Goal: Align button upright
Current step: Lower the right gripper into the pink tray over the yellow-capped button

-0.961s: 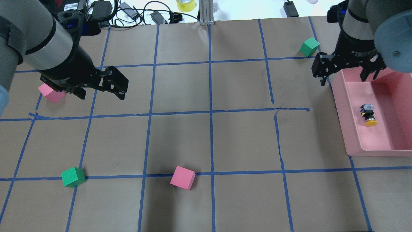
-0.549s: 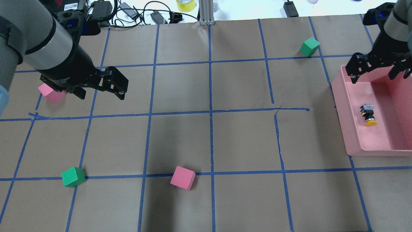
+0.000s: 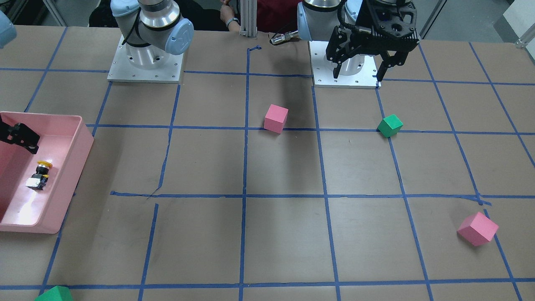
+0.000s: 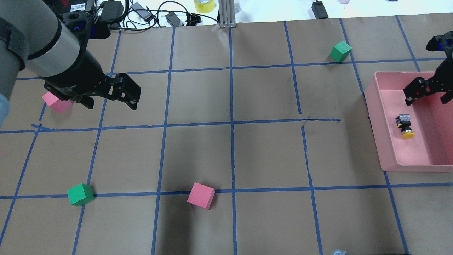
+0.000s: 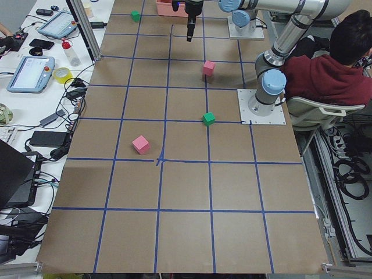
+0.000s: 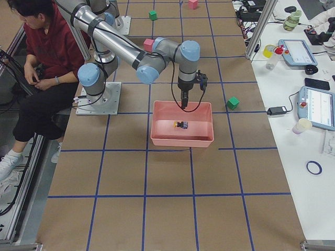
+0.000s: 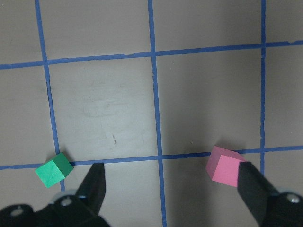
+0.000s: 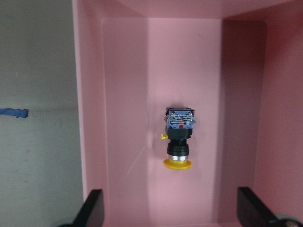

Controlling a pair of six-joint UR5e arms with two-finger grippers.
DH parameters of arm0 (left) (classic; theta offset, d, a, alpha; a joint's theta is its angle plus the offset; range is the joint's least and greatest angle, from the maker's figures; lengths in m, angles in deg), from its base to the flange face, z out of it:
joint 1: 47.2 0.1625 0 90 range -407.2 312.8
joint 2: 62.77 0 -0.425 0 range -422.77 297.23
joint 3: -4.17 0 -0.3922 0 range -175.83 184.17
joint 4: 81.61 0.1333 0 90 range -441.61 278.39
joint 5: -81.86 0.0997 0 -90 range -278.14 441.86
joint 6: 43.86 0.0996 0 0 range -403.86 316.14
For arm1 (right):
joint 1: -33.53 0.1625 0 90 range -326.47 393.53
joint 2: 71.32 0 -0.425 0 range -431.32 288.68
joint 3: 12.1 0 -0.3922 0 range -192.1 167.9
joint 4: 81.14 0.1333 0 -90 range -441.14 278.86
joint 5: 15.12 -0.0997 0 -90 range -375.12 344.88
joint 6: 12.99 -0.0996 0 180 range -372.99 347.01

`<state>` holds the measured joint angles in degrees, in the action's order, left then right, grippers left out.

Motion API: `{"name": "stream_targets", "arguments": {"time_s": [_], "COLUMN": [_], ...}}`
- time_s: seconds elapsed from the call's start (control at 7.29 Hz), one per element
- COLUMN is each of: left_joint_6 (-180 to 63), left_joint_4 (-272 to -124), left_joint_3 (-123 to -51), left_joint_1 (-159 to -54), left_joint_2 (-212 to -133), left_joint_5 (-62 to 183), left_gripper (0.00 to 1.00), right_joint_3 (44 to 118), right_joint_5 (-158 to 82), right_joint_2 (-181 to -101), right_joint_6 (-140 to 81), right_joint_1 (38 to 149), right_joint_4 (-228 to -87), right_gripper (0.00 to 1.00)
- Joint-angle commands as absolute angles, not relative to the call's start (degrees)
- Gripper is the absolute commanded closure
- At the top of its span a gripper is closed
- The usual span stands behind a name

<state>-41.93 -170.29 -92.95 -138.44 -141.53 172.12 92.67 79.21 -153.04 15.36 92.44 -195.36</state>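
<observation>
The button (image 4: pixel 405 126) lies on its side on the floor of the pink bin (image 4: pixel 376 117), with its yellow cap toward the robot and its whitish base away. It also shows in the right wrist view (image 8: pixel 179 139) and the front view (image 3: pixel 38 175). My right gripper (image 4: pixel 427 95) is open and empty. It hangs over the far part of the bin, above and just beyond the button, not touching it. My left gripper (image 4: pixel 109 101) is open and empty high over the table's near left, between a green cube and a pink cube (image 4: pixel 56 102).
A second pink cube (image 4: pixel 201 195) sits at the far left. Another green cube (image 4: pixel 340 51) sits at the far right, next to the bin. Cables and devices lie beyond the table's far edge.
My right gripper has moved right, from the bin's far left corner to over the bin's inside, and stays open. The left arm and the button have not moved.
</observation>
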Motion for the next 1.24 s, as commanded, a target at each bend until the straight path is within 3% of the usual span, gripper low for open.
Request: {"name": "stream_targets", "arguments": {"time_s": [0.0,1.1], "left_joint_6": [-41.93,-41.93], "left_joint_4": [-170.29,-170.29], "left_joint_3": [-92.95,-92.95], "left_joint_1": [-138.43,-138.43], "left_joint_2": [-141.52,-141.52], "left_joint_5": [172.12,172.12], "left_gripper": [0.00,0.00], "right_joint_3": [92.93,93.10], "right_joint_5": [78.92,81.65], "right_joint_2": [-149.56,-140.50], "right_joint_6": [16.01,16.10], "right_joint_1": [91.54,91.10], "right_joint_4": [-197.76,-200.67], "right_gripper": [0.00,0.00]}}
